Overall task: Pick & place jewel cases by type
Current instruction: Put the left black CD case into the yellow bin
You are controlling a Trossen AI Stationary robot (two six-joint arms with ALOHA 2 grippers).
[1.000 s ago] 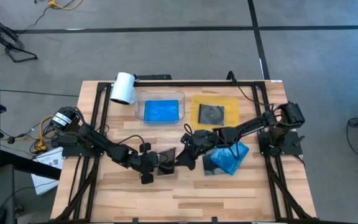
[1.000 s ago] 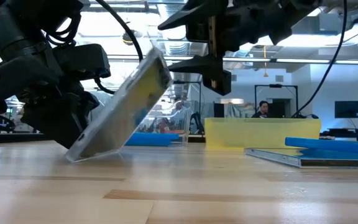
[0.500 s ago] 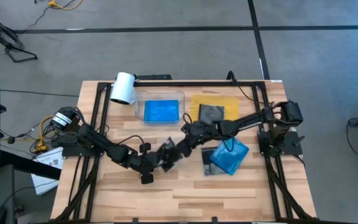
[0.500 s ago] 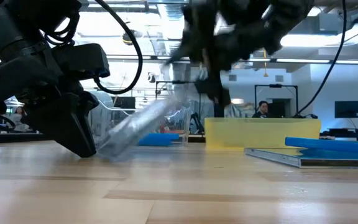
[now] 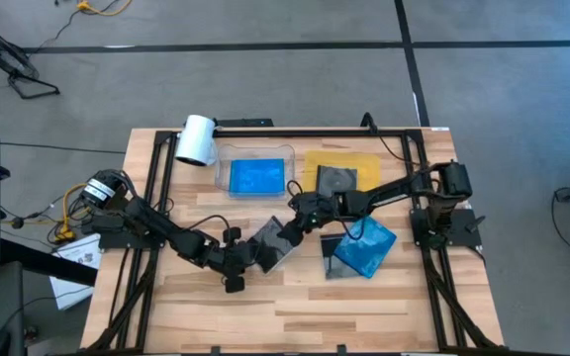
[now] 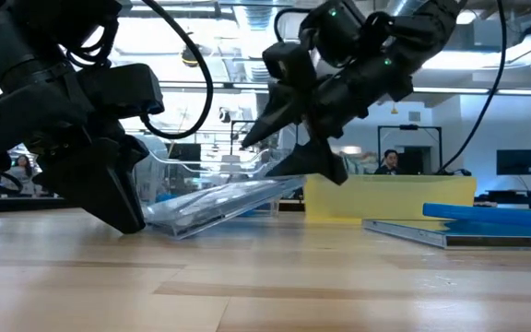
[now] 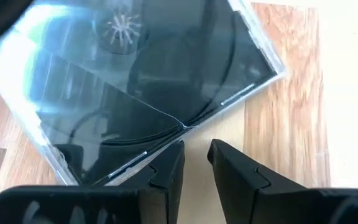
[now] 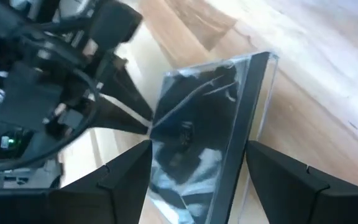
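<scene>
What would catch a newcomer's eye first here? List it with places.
A grey-clear jewel case sits tilted at mid-table between both arms, the left gripper at its corner with jaws nearly closed, the right gripper straddling its far edge, jaws wide. Behind it, a blue case lies in the clear tray beside the yellow tray.

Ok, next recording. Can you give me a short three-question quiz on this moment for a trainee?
1. True or false: the yellow tray holds a blue case.
2. Which gripper has its open jaws on either side of the tilted grey-clear case? A: left. B: right. C: neither.
3. Fill in: the loose blue case lies on a grey-clear one on the ___ arm's side.

Key:
1. False. It holds a grey-clear case with a dark disc.
2. B, the right gripper.
3. Right.
</scene>
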